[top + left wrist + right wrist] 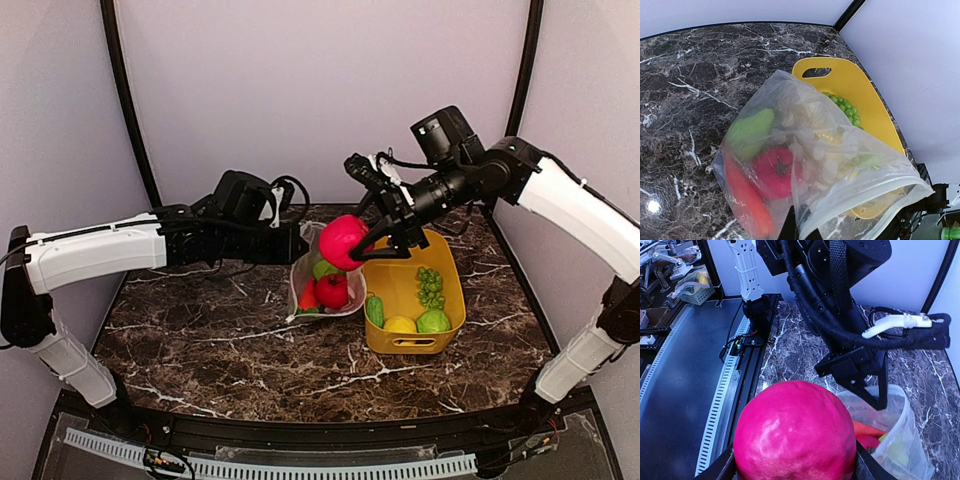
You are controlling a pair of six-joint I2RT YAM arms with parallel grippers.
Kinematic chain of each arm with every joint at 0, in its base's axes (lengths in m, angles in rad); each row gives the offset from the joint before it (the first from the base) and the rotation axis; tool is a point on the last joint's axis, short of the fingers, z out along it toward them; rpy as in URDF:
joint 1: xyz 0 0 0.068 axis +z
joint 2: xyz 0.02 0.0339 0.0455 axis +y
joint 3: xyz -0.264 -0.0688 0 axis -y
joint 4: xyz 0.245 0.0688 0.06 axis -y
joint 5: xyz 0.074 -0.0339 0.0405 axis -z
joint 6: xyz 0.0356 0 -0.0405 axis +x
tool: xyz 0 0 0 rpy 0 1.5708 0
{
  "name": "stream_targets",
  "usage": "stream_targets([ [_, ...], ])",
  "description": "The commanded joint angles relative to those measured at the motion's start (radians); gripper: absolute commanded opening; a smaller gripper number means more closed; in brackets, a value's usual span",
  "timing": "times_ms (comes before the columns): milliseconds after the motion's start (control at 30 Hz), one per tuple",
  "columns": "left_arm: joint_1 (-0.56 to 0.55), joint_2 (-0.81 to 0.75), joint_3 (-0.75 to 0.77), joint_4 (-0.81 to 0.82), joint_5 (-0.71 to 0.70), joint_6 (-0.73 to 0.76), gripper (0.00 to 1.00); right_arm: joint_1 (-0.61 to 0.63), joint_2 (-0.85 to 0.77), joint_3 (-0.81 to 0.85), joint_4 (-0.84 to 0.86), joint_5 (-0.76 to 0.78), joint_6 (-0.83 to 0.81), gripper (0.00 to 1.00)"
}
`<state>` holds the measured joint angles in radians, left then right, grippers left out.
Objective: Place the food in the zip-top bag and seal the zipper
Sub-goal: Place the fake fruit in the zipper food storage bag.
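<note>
Pink fruit [343,241] pinched by right end effector [358,243]; left end effector [297,247] pinches bag [830,165].

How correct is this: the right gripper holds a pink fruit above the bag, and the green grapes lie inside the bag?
Not quite. The top external view shows the green grapes in the yellow bin, not the bag. The right gripper does hold the pink fruit above the bag.

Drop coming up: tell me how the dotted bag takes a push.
Probably floppy: the bag is wrinkled film, sagging around its fruit. Likely light, so may slide on the marble. Mouth probably collapses if left gripper lets go.
</note>
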<state>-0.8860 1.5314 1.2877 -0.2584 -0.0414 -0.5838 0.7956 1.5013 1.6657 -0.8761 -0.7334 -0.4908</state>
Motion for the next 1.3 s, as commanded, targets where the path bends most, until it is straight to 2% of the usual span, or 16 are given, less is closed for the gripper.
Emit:
stream_targets([
  [0, -0.061, -0.047, 0.056, -0.013, -0.08, -0.107, 0.01, 0.035, 0.071, 0.057, -0.004, 0.011, 0.034, 0.51],
  [233, -0.1, -0.094, 0.088, -0.128, -0.102, -0.213, 0.01, 0.036, 0.088, 0.097, -0.008, 0.165, 0.021, 0.51],
  [500, -0.119, -0.1, 0.057, -0.185, -0.103, -0.254, 0.01, 0.037, 0.075, -0.07, 0.059, 0.204, 0.025, 0.52],
  [633, -0.12, -0.091, 0.05, -0.186, -0.113, -0.232, 0.01, 0.04, 0.111, -0.099, 0.077, 0.224, 0.018, 0.52],
  [900, -0.118, -0.065, 0.076, -0.217, -0.129, -0.208, 0.01, 0.04, 0.212, -0.021, 0.09, 0.28, 0.062, 0.52],
  [1067, -0.118, -0.058, 0.078, -0.195, -0.111, -0.214, 0.01, 0.04, 0.31, 0.074, 0.082, 0.344, 0.132, 0.6],
  [1267, -0.117, -0.064, 0.064, -0.19, -0.125, -0.223, 0.01, 0.04, 0.352, 0.127, 0.055, 0.332, 0.131, 0.67],
])
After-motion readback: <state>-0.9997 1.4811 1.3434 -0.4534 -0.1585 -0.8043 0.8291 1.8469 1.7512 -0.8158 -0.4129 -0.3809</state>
